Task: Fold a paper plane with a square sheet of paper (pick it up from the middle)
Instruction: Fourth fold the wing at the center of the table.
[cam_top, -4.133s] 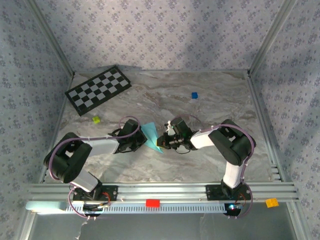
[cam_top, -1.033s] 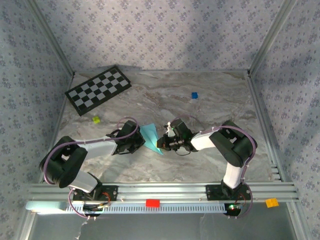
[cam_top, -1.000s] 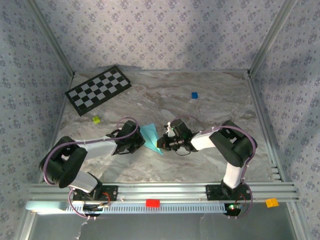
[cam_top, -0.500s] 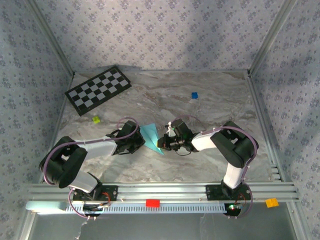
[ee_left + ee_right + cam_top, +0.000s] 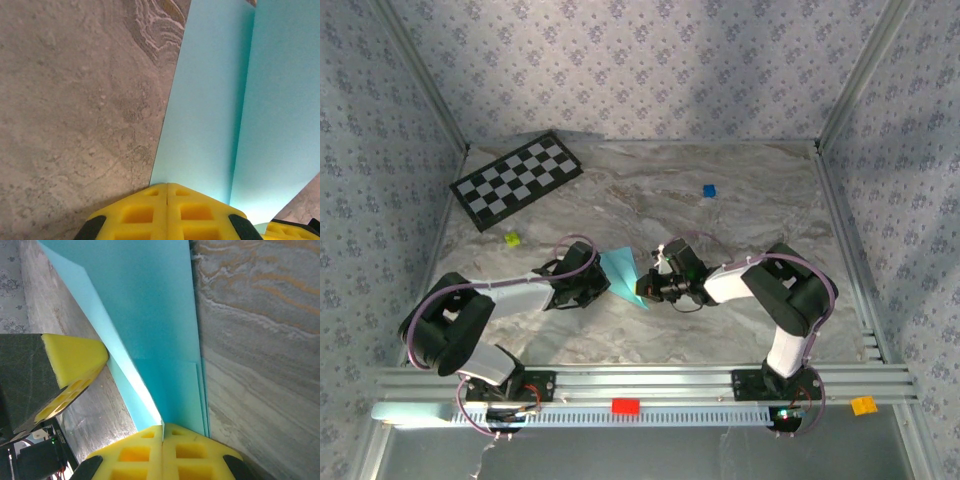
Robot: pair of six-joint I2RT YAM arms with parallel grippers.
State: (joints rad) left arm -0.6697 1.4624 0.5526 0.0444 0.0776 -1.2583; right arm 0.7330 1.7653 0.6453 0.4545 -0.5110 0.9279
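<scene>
I see paper plane (image 5: pixel 623 277) mid-table, dart shape. Left gripper (image 5: pixel 605 288) pinched tight on its 9 o'clock edge, right gripper (image 5: pixel 642 290) on 3 o'clock edge (both fully closed). Creasing step, I judge; next needs wings pressed flat without tearing.

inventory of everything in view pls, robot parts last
sheet of paper: 1, light sky-blue, folded, table centre between the grippers
checkerboard: 1, black and white, far left corner
cube: 1, dark blue, far right of centre
small block: 1, yellow-green, left, near the checkerboard
red block: 1, on the near rail
orange block: 1, near right corner
table: 1, grey marble pattern
left gripper: yellow fingers, shut, tips at the paper
right gripper: yellow fingers, shut, tips at the paper
</scene>
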